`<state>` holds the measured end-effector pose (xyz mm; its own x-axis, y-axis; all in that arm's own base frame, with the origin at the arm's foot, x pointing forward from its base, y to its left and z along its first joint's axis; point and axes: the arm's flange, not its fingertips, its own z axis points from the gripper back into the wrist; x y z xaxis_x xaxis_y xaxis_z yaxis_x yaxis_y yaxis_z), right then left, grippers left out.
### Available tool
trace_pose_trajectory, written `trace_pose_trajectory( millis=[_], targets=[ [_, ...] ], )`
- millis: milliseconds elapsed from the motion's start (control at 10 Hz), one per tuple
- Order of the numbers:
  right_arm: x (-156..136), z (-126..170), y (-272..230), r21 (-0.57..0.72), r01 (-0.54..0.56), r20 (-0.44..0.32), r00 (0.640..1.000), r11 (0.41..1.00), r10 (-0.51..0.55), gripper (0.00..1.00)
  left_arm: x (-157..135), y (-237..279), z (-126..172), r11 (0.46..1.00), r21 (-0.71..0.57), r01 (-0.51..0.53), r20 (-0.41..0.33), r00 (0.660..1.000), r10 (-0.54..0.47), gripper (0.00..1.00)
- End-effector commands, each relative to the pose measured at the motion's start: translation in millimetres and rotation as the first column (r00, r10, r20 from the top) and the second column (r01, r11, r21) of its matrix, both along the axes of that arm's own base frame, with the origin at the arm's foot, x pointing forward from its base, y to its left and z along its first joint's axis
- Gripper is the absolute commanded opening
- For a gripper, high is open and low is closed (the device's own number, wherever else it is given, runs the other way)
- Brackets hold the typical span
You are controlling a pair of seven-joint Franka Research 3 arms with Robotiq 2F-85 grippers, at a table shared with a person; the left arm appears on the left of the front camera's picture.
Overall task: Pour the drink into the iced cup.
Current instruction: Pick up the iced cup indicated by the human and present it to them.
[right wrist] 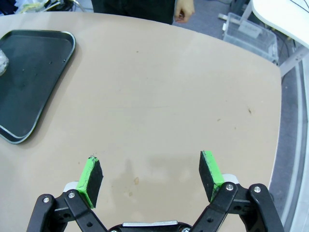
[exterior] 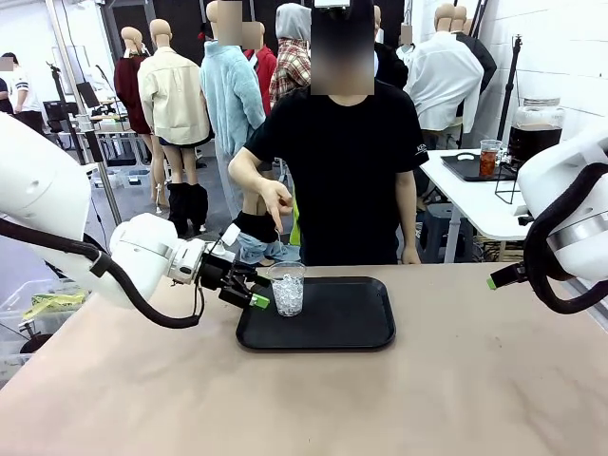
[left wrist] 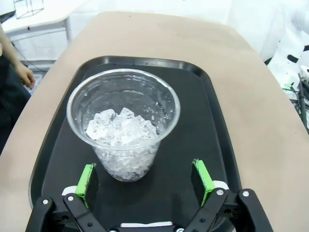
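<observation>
You've got the left gripper (left wrist: 144, 169) wide, tips just short of the iced cup (left wrist: 123, 125) on the tray (left wrist: 193, 96). Right gripper (right wrist: 150, 162) wide too, over the desk (right wrist: 169, 96). The drink (exterior: 535, 142) sits in the jar (exterior: 539, 112) on the far white desk (exterior: 465, 204).

Tan table (exterior: 456, 399) fills the foreground, matte top, a few faint stains, rounded far corners. Beyond its far right corner stands a white side table (exterior: 472, 204) on thin legs, with a black tray (exterior: 467, 169) on top. White painted brick wall (exterior: 570, 57) at right back, and a black stand pole (exterior: 508, 90) leans near it. Grey smooth floor (exterior: 138, 214). One clear plastic bin (right wrist: 251, 34) sits on the floor off the table's far edge, another bin (exterior: 28, 304) off the left edge. Even, bright indoor light, soft shadows.
</observation>
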<state>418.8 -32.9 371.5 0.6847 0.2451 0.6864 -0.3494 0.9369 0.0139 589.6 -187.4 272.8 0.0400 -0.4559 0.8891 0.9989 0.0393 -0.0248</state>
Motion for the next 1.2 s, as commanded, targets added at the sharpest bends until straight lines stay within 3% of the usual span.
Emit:
trace_pose_trajectory(
  millis=[0, 400, 1100],
  targets=[
    [-2, -3, -1, 0.006, -0.001, 0.011, 1.0, 1.0, 0.001, 1.0, 12, -7, -2, 0.999, -0.039, -0.029, -0.021, 0.999, 0.029, 1.0],
    [-2, -3, -1, 0.006, -0.001, 0.011, 1.0, 1.0, 0.001, 1.0, 31, -13, -8, 0.996, -0.072, -0.044, -0.056, 0.998, 0.04, 1.0],
    [-2, -3, -1, 0.006, -0.001, 0.011, 1.0, 1.0, 0.001, 1.0, 43, -29, -21, 0.987, -0.131, 0.092, -0.056, 0.993, -0.099, 1.0]
  ],
)
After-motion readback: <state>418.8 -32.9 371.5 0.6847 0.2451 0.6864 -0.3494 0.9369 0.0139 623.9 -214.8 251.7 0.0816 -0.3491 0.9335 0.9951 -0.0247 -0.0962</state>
